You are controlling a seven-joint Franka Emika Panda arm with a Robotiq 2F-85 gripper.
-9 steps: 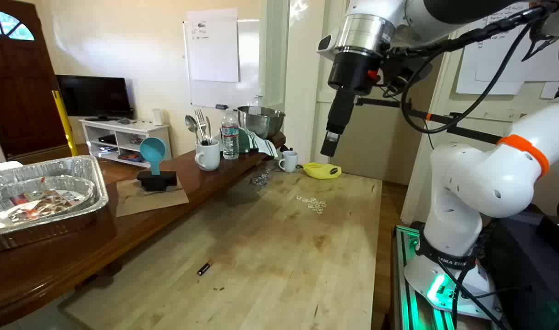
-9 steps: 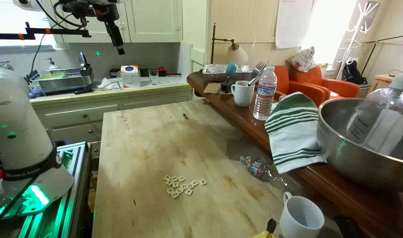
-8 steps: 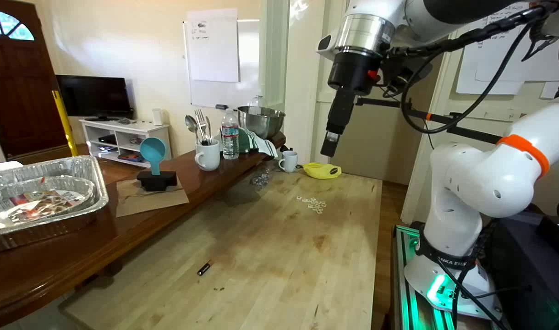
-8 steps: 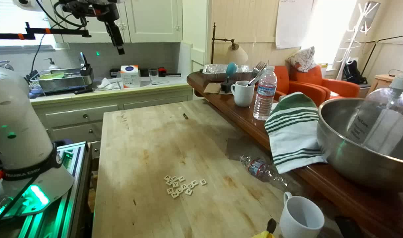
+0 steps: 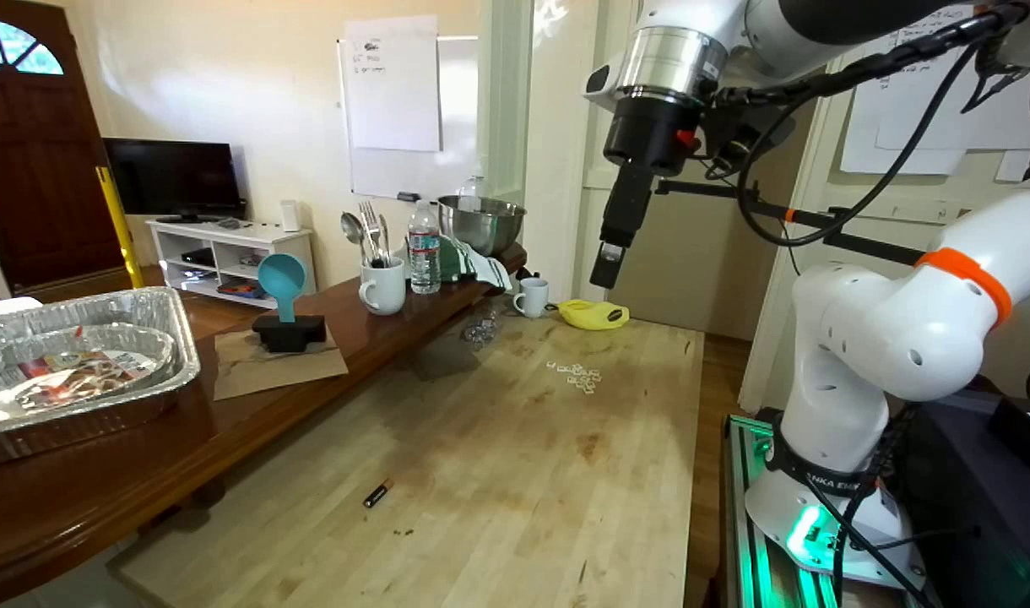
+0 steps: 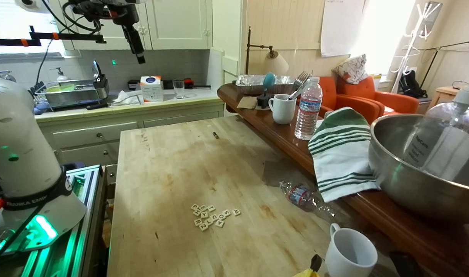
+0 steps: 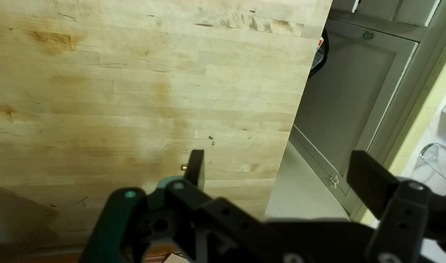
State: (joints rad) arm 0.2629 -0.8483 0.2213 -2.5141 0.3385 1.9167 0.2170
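Location type: home interior with kitchen and living areas. Kitchen identification, in an exterior view: pale painted panelled cabinets (image 6: 180,24), a silver-coloured metal tap (image 6: 5,75) and a rectangular grey metal dish rack (image 6: 77,97). Living-area identification: orange upholstered armchairs (image 6: 396,103), a black rectangular flat-screen television (image 5: 173,177) and, beneath it, a low white shelved stand (image 5: 243,239).

The battery (image 5: 376,495), dark with a copper-coloured end, lies on its side on the table (image 5: 515,473), at near left in an exterior view, copper end pointing far right.
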